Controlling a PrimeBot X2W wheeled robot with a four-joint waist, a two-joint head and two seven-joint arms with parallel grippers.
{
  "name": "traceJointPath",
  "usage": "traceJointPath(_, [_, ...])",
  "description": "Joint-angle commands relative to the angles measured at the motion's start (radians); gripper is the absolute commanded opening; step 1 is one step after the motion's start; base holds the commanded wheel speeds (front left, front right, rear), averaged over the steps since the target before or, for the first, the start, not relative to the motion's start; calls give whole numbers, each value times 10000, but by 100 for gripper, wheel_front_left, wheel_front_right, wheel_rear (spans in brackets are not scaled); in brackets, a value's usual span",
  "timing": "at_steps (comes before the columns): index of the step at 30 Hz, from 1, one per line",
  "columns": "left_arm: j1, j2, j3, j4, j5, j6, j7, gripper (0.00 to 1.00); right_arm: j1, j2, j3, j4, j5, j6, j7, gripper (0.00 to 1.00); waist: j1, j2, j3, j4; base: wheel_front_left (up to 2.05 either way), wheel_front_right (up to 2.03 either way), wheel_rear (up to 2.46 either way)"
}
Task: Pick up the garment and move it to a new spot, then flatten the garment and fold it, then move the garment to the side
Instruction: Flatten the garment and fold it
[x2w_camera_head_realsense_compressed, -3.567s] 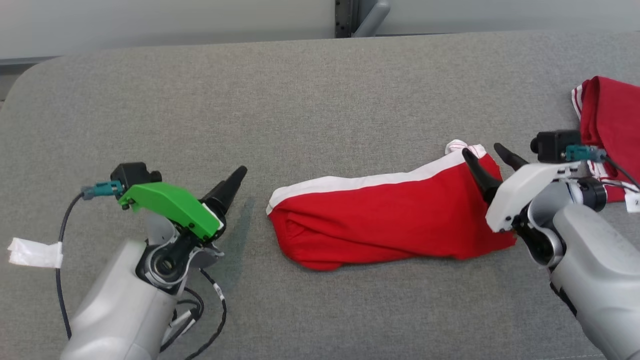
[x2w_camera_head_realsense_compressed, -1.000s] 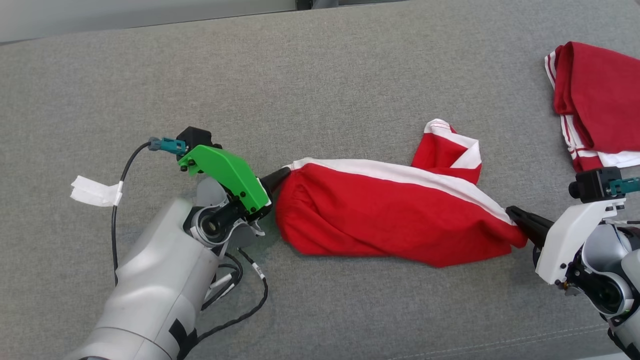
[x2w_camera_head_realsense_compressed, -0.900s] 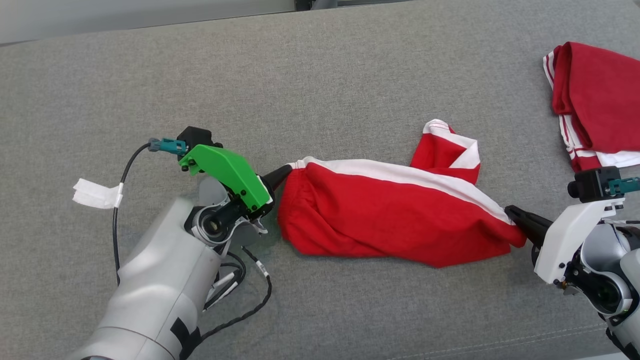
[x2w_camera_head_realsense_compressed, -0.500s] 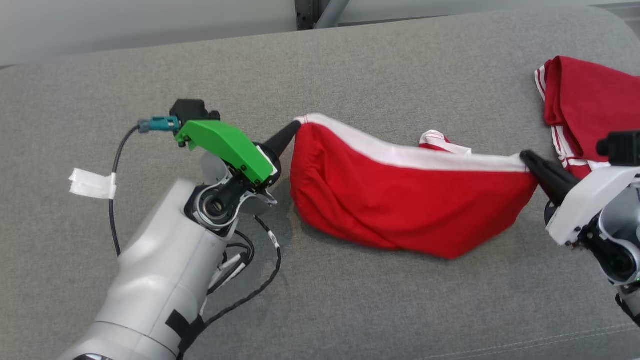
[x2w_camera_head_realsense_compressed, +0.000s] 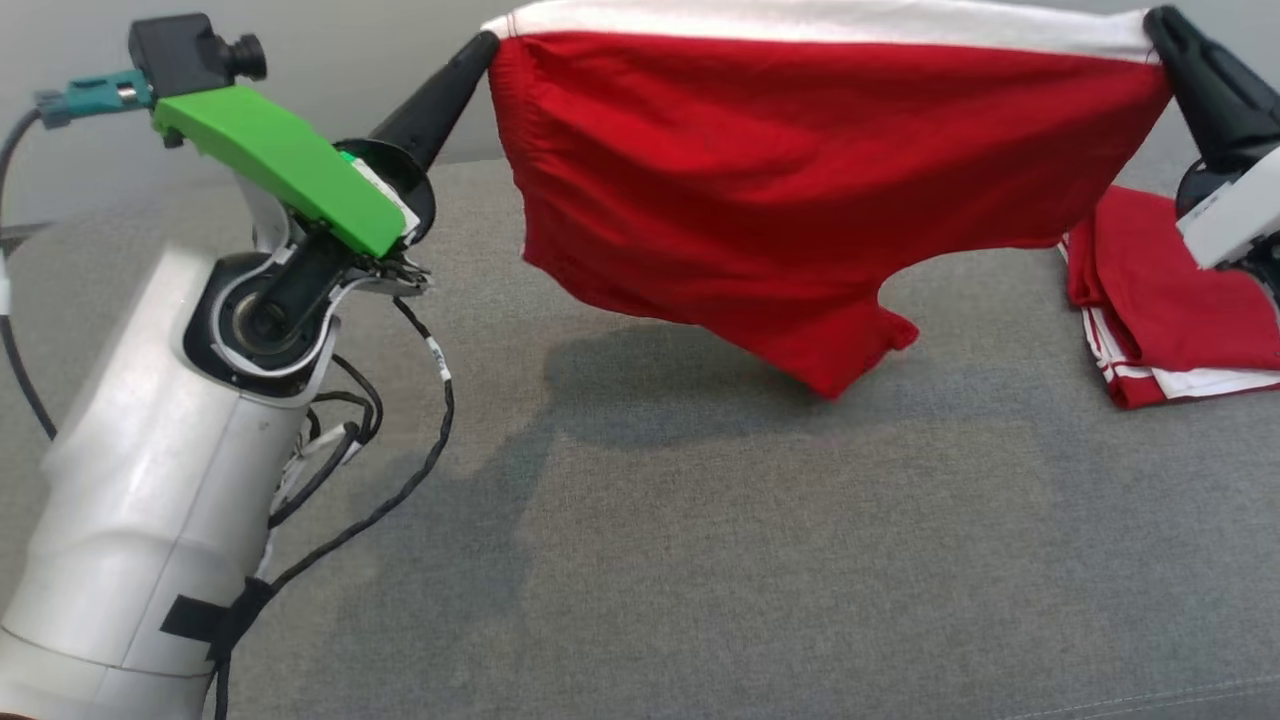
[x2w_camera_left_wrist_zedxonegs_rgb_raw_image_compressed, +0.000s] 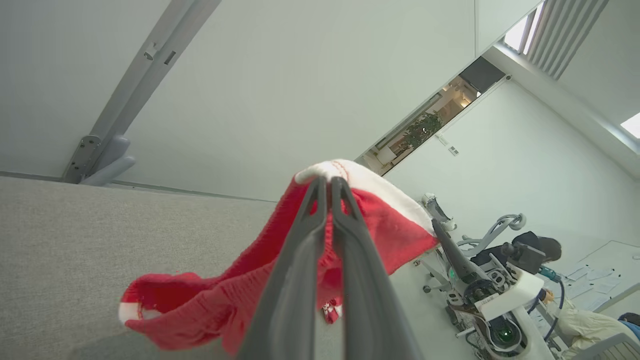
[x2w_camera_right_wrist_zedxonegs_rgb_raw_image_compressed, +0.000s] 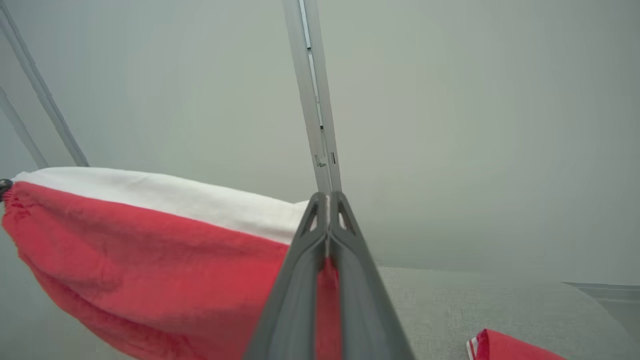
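The soft grey cloth surface (x2w_camera_head_realsense_compressed: 700, 560) lies closest, with a dark shadow (x2w_camera_head_realsense_compressed: 680, 385) on it. Above it hangs the red cloth garment with a white band (x2w_camera_head_realsense_compressed: 800, 170), stretched out wide. The left gripper (x2w_camera_head_realsense_compressed: 483, 47) pinches one top corner tight, the right gripper (x2w_camera_head_realsense_compressed: 1160, 20) the other. A folded red cloth pile (x2w_camera_head_realsense_compressed: 1140, 270) lies further right. Behind stands a pale wall (x2w_camera_right_wrist_zedxonegs_rgb_raw_image_compressed: 450, 100).

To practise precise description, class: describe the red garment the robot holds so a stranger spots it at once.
Start at the grey padded surface. Above it hangs the lifted garment, red, its white band stretched between the left gripper and right gripper. The folded garment, also red, lies at the right.
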Motion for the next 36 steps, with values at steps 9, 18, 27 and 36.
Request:
traceJointPath(9, [-668,703,452,-1190,118,60,25,0,-1677,-457,653,695,498,-8,-338,0,0,0,-674,67,0,0,0])
traceJointPath(18, [-1488,550,334,-1120,404,285,147,0,-3108,-281,1283,1227,550,-6,-274,0,0,0,-33,89,0,0,0])
traceJointPath(27, [-4502,304,11,586,2194,53,-862,0,-6491,1076,1890,3398,-345,-6,-970,0,0,0,3155,-398,0,0,0])
traceJointPath(36, [-7239,415,-1271,1168,3933,-42,-3881,0,-8919,2002,1707,5105,-1673,-5,-3209,0,0,0,5721,-1004,0,0,0])
